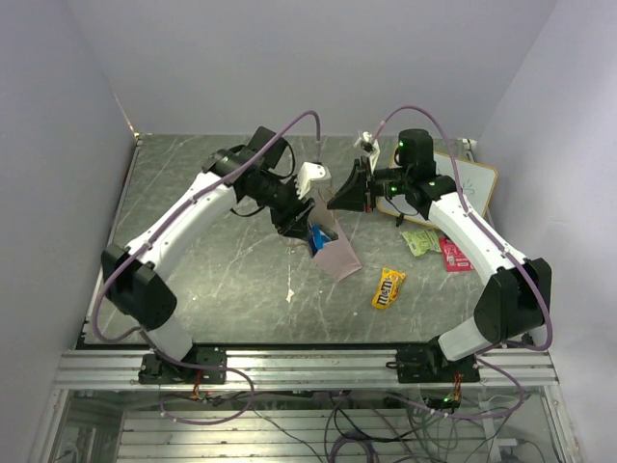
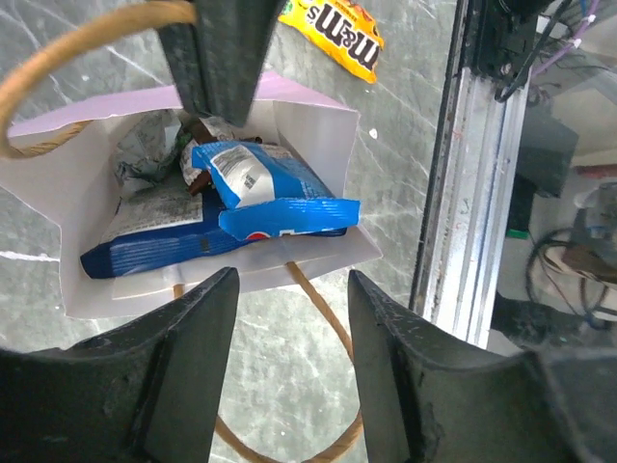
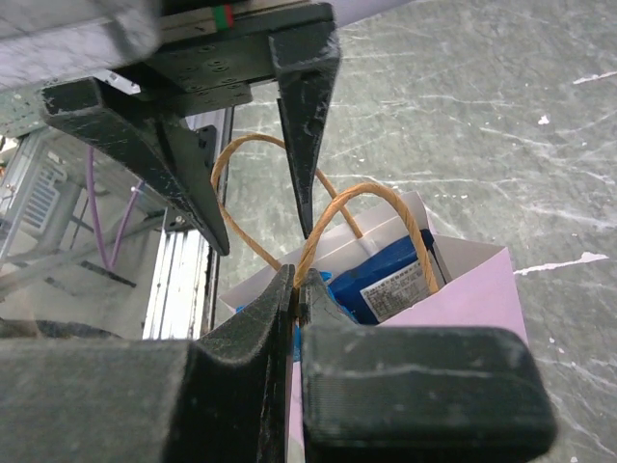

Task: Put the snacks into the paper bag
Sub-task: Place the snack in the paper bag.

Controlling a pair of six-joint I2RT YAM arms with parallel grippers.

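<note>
Holding a blue-white packet (image 2: 260,183) atop others, the paper bag (image 1: 339,258) looks about half filled; yellow M&M's (image 1: 388,287), a green packet (image 1: 421,241) and a pink-red packet (image 1: 453,256) wait right of it. Left fingers (image 2: 183,347) hang open and empty above it; right fingers (image 3: 241,357) pinch its handle (image 3: 371,188).

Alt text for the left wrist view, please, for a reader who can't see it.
Looking down into the open paper bag, a blue-white packet lies on top of a dark blue chip bag. The left gripper hangs open above the bag's mouth; a yellow M&M's packet lies on the table beyond.
</note>
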